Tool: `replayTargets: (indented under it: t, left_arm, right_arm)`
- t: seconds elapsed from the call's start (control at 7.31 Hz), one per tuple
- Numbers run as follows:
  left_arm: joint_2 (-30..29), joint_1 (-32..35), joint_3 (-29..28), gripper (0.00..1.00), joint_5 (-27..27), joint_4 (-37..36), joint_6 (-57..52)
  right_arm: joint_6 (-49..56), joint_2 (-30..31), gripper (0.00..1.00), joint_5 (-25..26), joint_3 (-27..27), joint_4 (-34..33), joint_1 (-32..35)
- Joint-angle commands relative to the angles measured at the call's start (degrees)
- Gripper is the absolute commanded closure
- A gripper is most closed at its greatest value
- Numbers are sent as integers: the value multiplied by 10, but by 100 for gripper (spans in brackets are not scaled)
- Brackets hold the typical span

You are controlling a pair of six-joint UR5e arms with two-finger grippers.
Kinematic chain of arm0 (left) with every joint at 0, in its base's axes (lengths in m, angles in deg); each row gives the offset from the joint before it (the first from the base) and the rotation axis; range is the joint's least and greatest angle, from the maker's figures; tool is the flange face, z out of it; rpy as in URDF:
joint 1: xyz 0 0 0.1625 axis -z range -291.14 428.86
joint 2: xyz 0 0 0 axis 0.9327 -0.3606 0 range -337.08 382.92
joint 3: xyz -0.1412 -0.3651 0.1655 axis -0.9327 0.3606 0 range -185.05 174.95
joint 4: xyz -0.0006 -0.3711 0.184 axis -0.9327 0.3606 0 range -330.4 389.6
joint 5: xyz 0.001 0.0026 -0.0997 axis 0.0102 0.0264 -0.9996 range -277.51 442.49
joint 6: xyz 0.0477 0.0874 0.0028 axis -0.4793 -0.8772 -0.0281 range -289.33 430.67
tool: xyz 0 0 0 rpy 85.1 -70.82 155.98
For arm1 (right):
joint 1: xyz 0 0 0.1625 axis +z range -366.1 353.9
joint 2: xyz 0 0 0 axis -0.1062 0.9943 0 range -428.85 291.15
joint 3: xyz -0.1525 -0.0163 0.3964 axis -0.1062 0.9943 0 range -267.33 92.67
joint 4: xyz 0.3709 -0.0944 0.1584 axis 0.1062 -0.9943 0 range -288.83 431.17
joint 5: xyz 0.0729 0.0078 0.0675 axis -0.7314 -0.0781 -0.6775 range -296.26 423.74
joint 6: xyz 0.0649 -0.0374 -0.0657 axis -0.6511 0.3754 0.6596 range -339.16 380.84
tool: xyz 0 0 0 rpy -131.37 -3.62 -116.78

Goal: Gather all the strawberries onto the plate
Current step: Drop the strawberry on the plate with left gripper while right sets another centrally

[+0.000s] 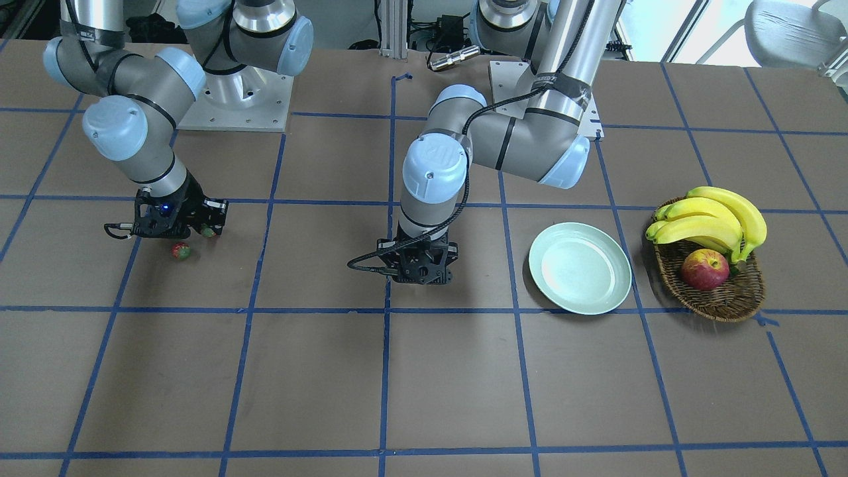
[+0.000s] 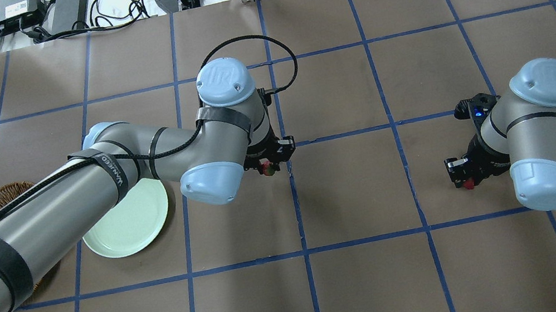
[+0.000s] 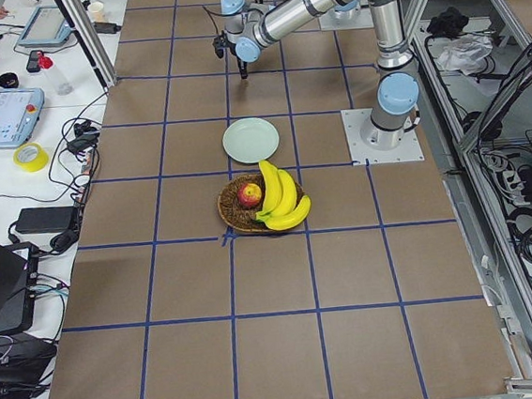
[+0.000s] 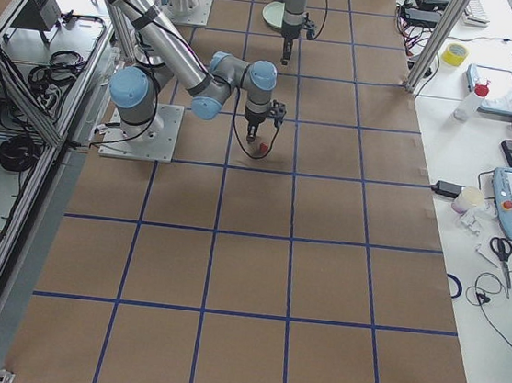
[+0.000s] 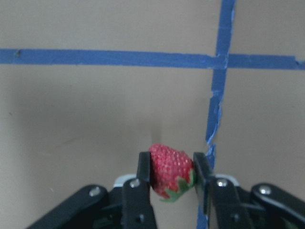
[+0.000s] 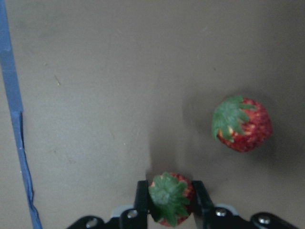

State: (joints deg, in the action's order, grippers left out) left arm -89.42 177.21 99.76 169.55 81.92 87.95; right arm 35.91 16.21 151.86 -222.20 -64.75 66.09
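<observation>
My left gripper (image 5: 171,164) is shut on a red strawberry (image 5: 169,168), low over the brown table beside a blue tape crossing; it also shows in the overhead view (image 2: 268,166). My right gripper (image 6: 169,191) is shut on a second strawberry (image 6: 168,199) with its green top towards the camera. A third strawberry (image 6: 241,124) lies on the table just beside it, and shows in the front view (image 1: 180,250) too. The mint-green plate (image 1: 580,267) has nothing on it and sits a short way from the left gripper, partly under the left arm in the overhead view (image 2: 124,232).
A brown wicker basket (image 1: 729,298) with bananas (image 1: 712,218) and a red-yellow apple (image 1: 704,269) stands just beyond the plate. Blue tape lines grid the brown table. Cables and devices lie along the table's far edge (image 2: 62,11).
</observation>
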Motion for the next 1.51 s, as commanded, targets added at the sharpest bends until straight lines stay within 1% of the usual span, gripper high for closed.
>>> replayTargets:
  t: [0.0, 0.14, 0.27, 0.41, 0.55, 0.68, 0.82, 0.96, 1.09, 1.23, 1.37]
  left_arm:
    - [59, -87, -5, 100, 12, 78, -111]
    - [81, -148, -1, 100, 21, 111, -206]
    - [93, -206, 2, 100, 30, 114, -271]
    - [103, -243, 16, 100, 30, 122, -316]
    - [99, -275, 56, 100, 28, 113, -341]
    - [92, -316, 84, 100, 27, 65, -365]
    - [82, -341, 87, 100, 29, 53, -425]
    - [74, -343, 92, 100, 26, 52, -431]
    - [68, -343, 97, 88, 24, 51, -432]
    - [62, -343, 98, 38, 28, 46, -434]
    - [59, -347, 97, 19, 27, 45, -434]
  right_arm:
    - [-53, 5, 87, -3, 28, 8, 41]
    - [-147, -4, 86, -3, 62, 11, 117]
    - [-235, -29, 86, -2, 100, 21, 188]
    - [-331, -64, 86, -3, 141, 25, 245]
    - [-405, -97, 86, -4, 174, 24, 299]
    - [-487, -120, 85, -15, 217, 24, 348]
    - [-547, -146, 85, -32, 260, 25, 391]
    - [-590, -179, 83, -33, 294, 25, 425]
    - [-609, -205, 82, -34, 322, 24, 457]
    - [-616, -222, 77, -38, 333, 23, 474]
    - [-616, -234, 61, -42, 332, 22, 479]
